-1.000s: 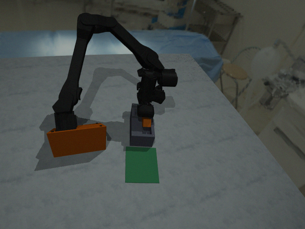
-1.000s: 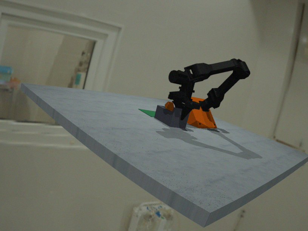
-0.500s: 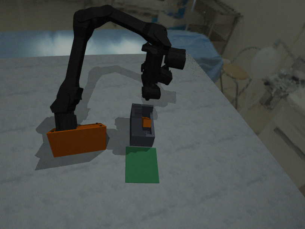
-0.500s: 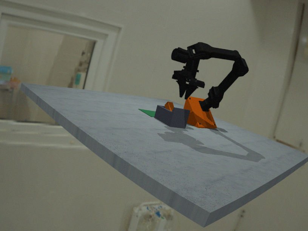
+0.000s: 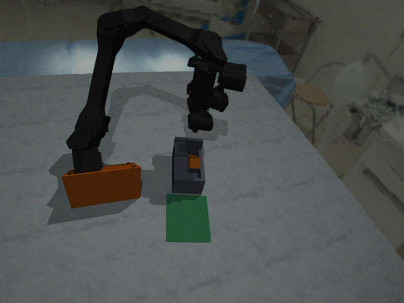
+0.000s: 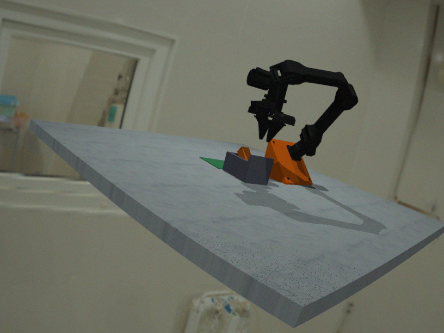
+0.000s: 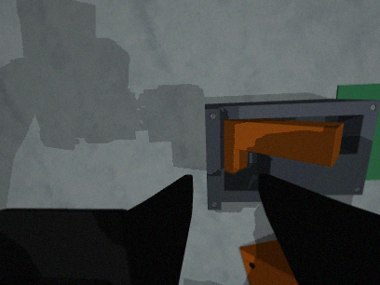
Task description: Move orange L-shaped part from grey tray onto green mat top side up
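Note:
The orange L-shaped part (image 5: 194,162) (image 6: 244,153) (image 7: 289,140) is tipped in the pocket of the grey tray (image 5: 187,186) (image 6: 234,168) (image 7: 213,149). Its L-shaped end is down in the pocket; its plain end, on the side toward the green mat (image 5: 188,218) (image 6: 214,162) (image 7: 359,91), stands up above the rim. My gripper (image 5: 195,130) (image 6: 264,139) (image 7: 224,182) is open with a moderate gap and empty. It hangs above the tray, toward the L-shaped end, without touching the part. In the top view the fingers are mostly hidden behind the gripper body.
The orange arm base (image 5: 102,187) (image 6: 287,161) (image 7: 263,265) stands beside the tray, left of it in the top view. The mat lies flat just past the tray's end wall. The tray walls rise around the pocket.

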`<state>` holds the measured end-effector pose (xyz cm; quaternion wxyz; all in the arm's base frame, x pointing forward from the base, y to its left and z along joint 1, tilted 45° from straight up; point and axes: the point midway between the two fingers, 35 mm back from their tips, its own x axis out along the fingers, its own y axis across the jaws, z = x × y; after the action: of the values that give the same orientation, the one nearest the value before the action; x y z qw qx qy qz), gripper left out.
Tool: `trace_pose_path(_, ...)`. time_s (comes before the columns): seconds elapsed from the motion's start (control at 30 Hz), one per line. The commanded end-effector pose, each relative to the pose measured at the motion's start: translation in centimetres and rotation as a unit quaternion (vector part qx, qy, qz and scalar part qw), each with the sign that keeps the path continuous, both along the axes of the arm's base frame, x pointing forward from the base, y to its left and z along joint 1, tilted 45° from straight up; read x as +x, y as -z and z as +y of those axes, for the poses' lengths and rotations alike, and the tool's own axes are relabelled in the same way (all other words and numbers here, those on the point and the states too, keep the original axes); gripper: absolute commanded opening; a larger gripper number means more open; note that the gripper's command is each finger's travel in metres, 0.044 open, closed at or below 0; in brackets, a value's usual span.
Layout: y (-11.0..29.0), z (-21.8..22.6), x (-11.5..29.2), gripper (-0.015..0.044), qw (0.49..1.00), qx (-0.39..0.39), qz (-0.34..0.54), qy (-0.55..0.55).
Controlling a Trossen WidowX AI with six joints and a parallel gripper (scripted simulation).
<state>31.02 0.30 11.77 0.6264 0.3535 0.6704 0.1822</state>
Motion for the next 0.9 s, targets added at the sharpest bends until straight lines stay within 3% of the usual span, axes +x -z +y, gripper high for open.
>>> trace_pose_path(0.0,0.0,0.0,0.0,0.018,1.0,0.0,0.001,0.002)
trace_pose_path(0.3,0.0,0.0,0.0,0.018,1.0,0.0,0.001,0.002)
trace_pose_path(0.43,0.4,-0.5,0.0,0.028,0.998,-0.003,-0.045,-0.045)
trace_pose_path(0.53,1.1,-1.3,-0.1,0.028,0.985,-0.008,-0.12,-0.124)
trace_pose_path(0.7,2.5,-2.9,-0.3,0.028,0.927,-0.015,-0.26,-0.27)
trace_pose_path(0.87,3.9,-4.4,-0.7,0.028,0.827,-0.018,-0.39,-0.405)
